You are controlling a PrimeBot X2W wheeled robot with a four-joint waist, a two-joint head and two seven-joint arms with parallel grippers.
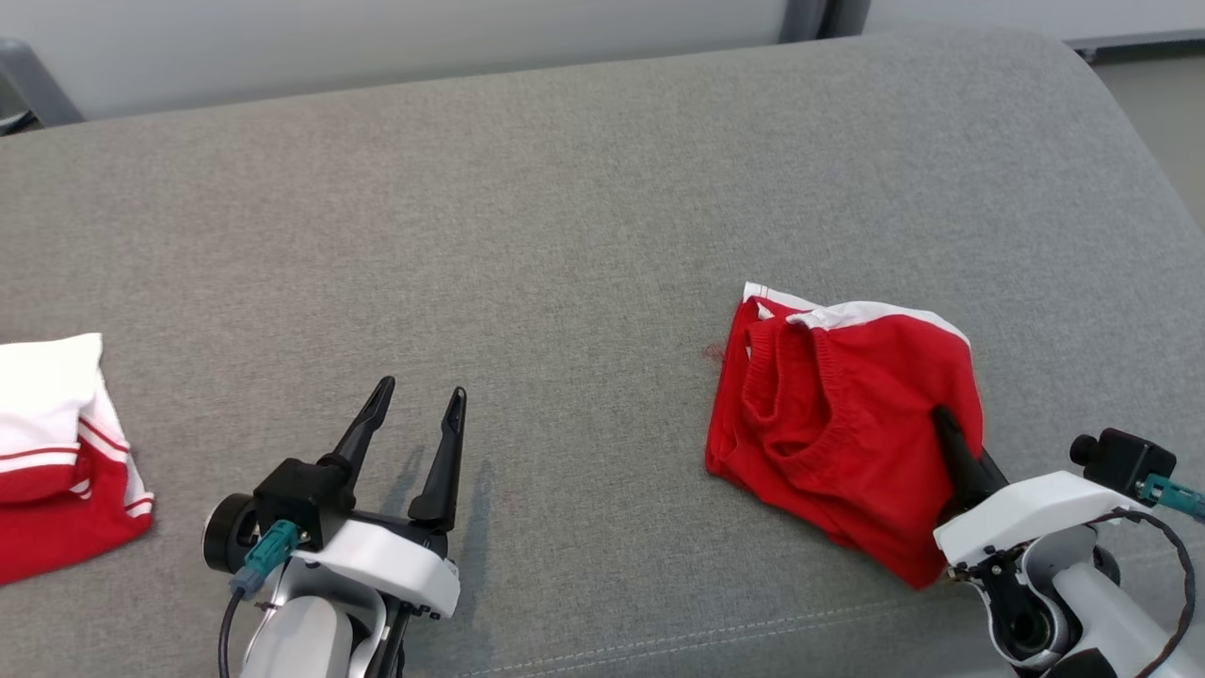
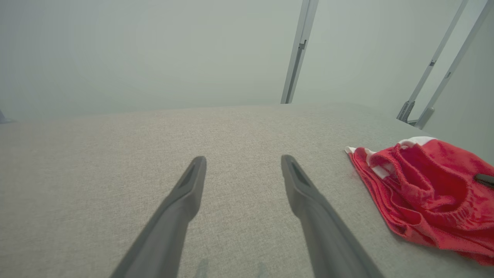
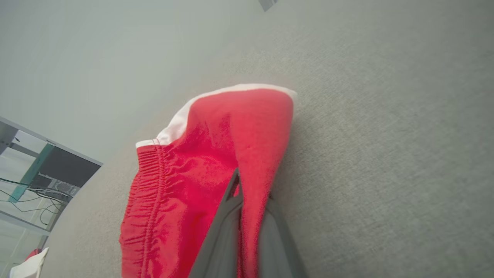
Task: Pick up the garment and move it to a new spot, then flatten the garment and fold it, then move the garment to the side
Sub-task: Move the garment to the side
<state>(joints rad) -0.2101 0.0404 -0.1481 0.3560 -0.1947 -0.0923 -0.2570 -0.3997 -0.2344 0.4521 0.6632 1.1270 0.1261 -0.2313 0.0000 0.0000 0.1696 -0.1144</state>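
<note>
The red shorts (image 1: 838,424) lay folded in layers at the lower right of the head view on the grey upholstered surface (image 1: 565,188), with the jaws of the right gripper (image 1: 944,424) clamped on their near edge. The left gripper (image 1: 419,395) hovered at lower left, jaws apart and empty. Seemingly the folding was done and the move to the side was under way.

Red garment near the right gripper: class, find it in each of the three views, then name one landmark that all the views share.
Head view: the red garment lies lower right on the grey cushion.
Left wrist view: at the right edge.
Right wrist view: centre to lower left.
Shared landmark: its white trim.
</note>
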